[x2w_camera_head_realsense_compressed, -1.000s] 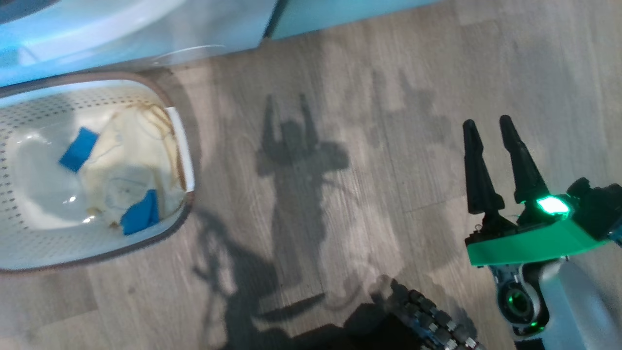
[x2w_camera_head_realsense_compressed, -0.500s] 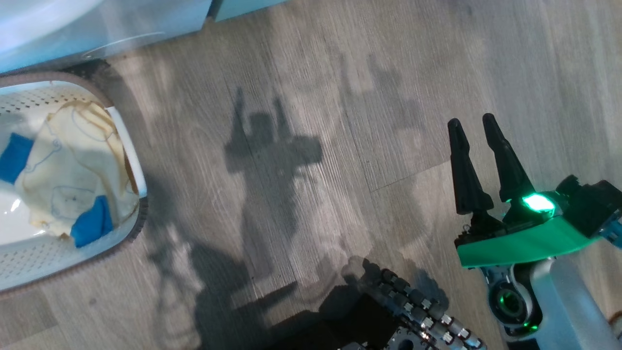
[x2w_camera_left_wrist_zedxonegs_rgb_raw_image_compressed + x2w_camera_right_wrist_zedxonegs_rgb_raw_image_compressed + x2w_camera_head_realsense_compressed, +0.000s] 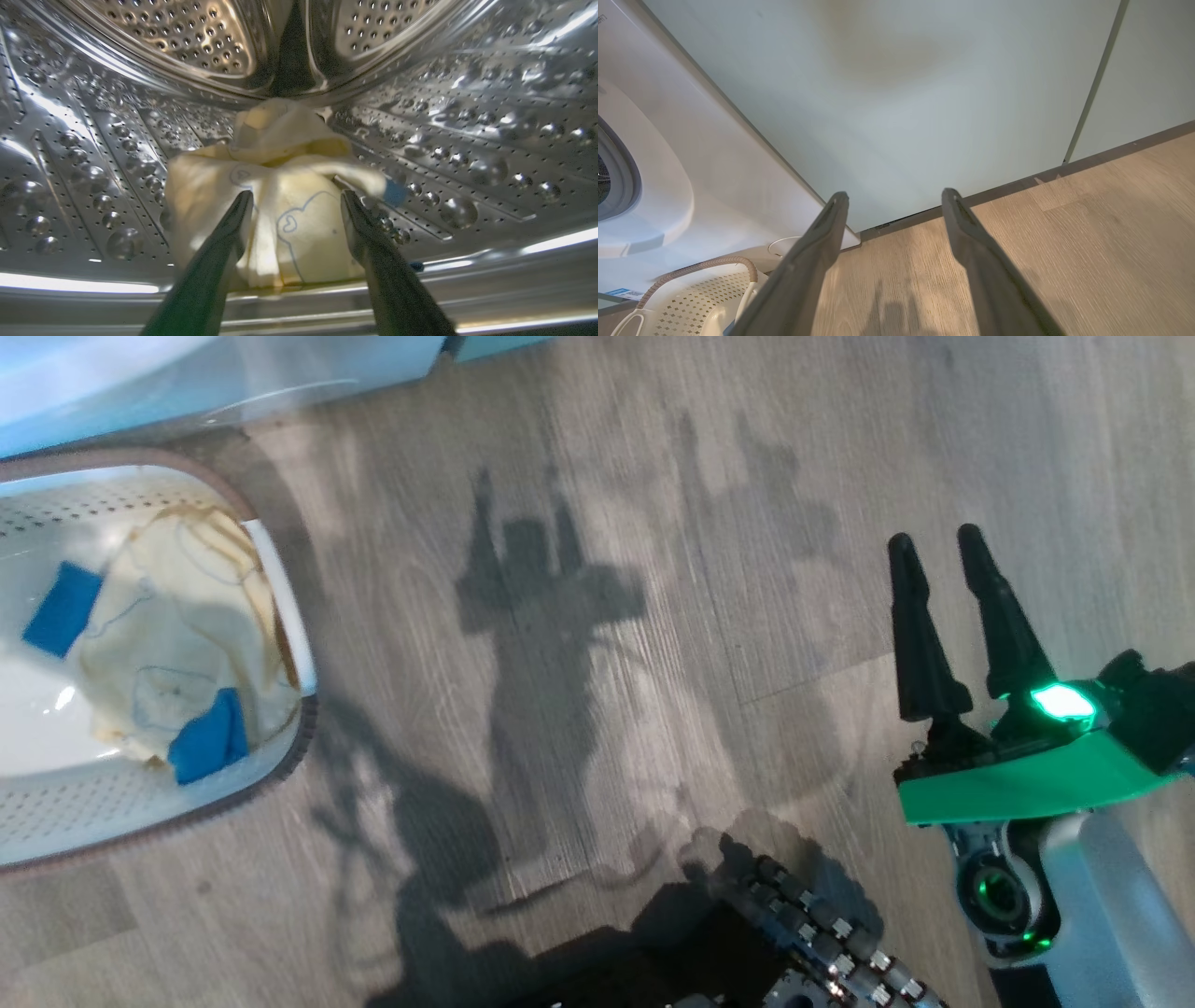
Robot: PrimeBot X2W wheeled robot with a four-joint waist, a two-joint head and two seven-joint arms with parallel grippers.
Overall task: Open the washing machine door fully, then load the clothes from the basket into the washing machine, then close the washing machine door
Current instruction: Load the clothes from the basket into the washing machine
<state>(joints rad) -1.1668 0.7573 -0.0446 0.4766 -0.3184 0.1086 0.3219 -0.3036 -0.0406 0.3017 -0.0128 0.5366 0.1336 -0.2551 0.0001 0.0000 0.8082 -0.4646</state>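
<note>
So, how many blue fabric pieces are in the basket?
2. One blue piece lies left of the yellow cloth in the basket; the other blue piece sits at its lower edge. More may hide underneath.

1 basket (image 3: 297, 747), 1 washer (image 3: 668, 168), 2 yellow cloth bundles (image 3: 187, 644) (image 3: 280, 158)

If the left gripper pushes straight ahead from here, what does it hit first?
Probably the pale yellow garment lying in the drum, just ahead of the open left gripper; depth is unclear.

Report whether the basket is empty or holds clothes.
Not empty: in the head view the basket holds crumpled pale yellow fabric and two bright blue pieces at the fabric's left and lower edges; some white bottom lies bare.
</note>
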